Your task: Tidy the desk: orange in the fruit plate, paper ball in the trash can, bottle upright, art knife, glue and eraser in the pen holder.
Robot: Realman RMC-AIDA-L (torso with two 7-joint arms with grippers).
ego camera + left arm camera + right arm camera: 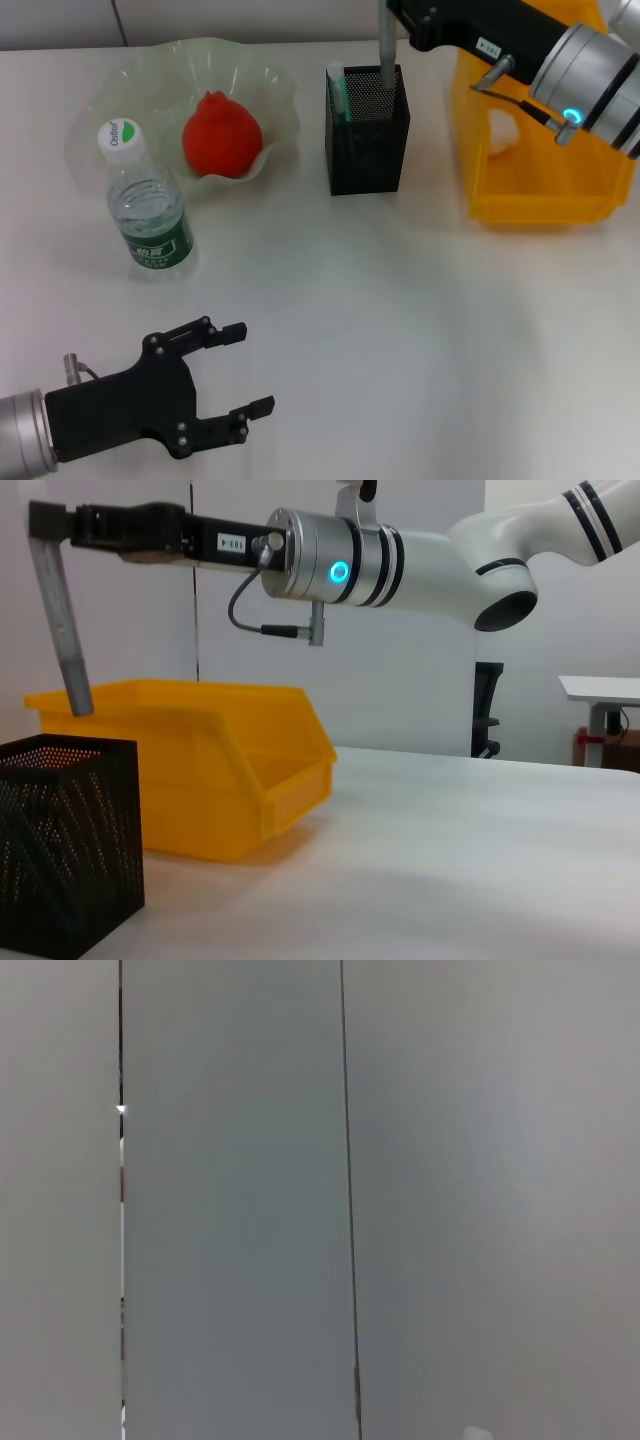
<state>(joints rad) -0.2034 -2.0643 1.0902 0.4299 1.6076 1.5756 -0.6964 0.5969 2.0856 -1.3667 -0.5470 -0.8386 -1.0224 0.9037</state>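
My right gripper (393, 9) is shut on a grey art knife (385, 50) and holds it upright, its lower end hanging just above the black mesh pen holder (367, 150). The left wrist view shows that gripper (47, 525), the knife (62, 630) and the holder (70, 850). A green item (339, 92) stands inside the holder. The orange (221, 135) lies in the pale fruit plate (272, 85). The bottle (148, 205) stands upright in front of the plate. A white paper ball (503, 130) lies in the yellow bin (530, 195). My left gripper (250, 370) is open and empty near the front left.
The yellow bin (230, 780) stands right of the pen holder, under my right arm. The right wrist view shows only a grey wall. White tabletop (420, 330) stretches across the front and middle.
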